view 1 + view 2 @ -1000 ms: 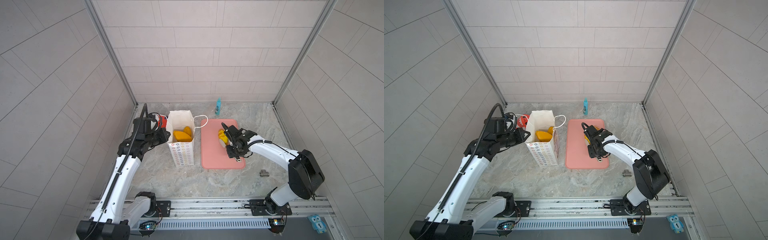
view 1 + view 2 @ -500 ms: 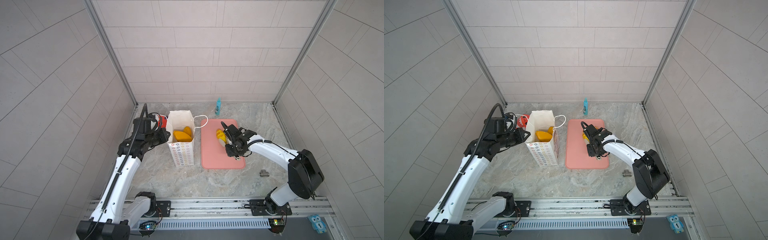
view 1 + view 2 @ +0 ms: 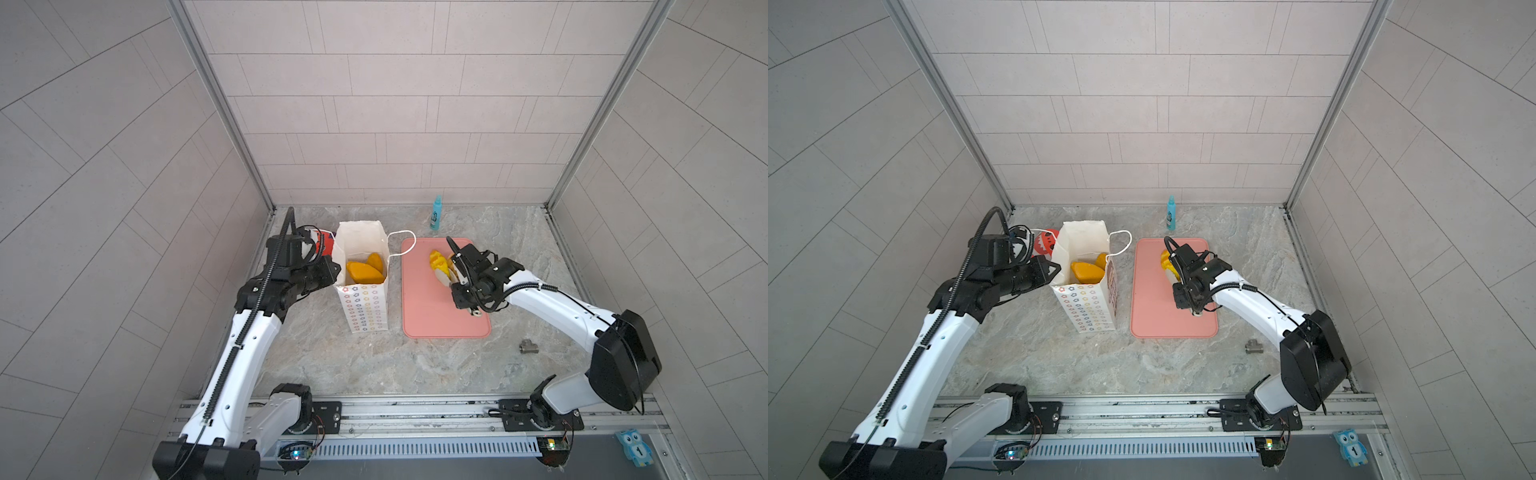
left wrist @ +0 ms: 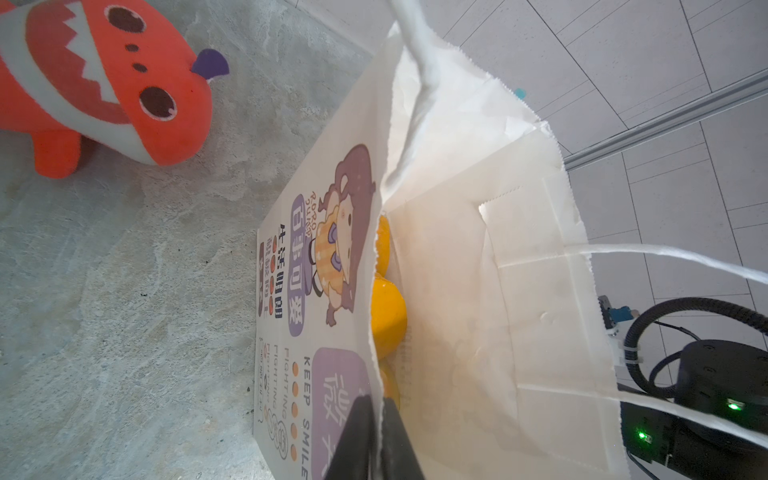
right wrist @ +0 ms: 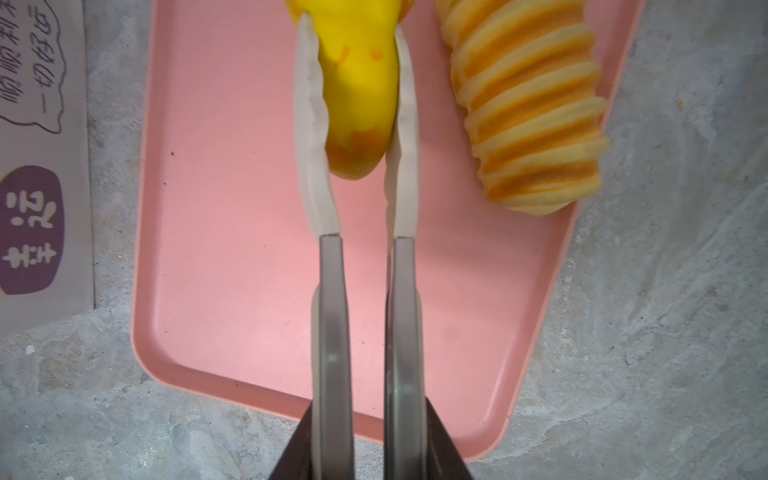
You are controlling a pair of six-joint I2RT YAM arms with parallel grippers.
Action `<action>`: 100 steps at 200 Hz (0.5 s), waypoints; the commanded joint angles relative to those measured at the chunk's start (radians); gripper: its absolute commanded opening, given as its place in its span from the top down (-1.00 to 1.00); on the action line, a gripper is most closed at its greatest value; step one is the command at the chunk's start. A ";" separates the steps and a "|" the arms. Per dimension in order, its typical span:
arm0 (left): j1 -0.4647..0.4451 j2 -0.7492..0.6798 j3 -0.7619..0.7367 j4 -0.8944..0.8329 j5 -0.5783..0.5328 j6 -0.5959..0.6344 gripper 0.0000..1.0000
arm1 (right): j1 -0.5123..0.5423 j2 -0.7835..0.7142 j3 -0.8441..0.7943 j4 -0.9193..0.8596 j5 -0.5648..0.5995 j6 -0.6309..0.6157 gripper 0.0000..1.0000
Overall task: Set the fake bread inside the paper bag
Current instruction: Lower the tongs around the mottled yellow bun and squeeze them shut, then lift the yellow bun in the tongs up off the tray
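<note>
While the left hand [image 4: 376, 440] is pinched together on the rim of the upright paper bag [image 4: 478, 270], where orange-yellow buns [image 3: 363, 270] lie inside, the right hand [image 5: 351, 37] is clamped on a yellow bread [image 5: 357, 104]. That bread is over the pink tray [image 5: 232, 208], just beside a striped roll [image 5: 532, 112] lying on it.

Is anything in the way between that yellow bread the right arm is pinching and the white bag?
Nothing visible does. Only bare tray and table lie between the bread and the bag, whose mouth stands open. Its cord handle droops toward the tray and might snag.
</note>
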 commanded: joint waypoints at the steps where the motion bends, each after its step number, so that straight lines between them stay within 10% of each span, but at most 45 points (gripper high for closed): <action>1: 0.003 -0.013 0.021 -0.008 -0.002 0.013 0.78 | 0.002 -0.049 0.035 -0.027 0.014 0.013 0.37; 100: 0.003 -0.012 0.024 -0.010 0.001 0.013 0.78 | -0.007 -0.179 0.065 -0.040 0.073 -0.021 0.37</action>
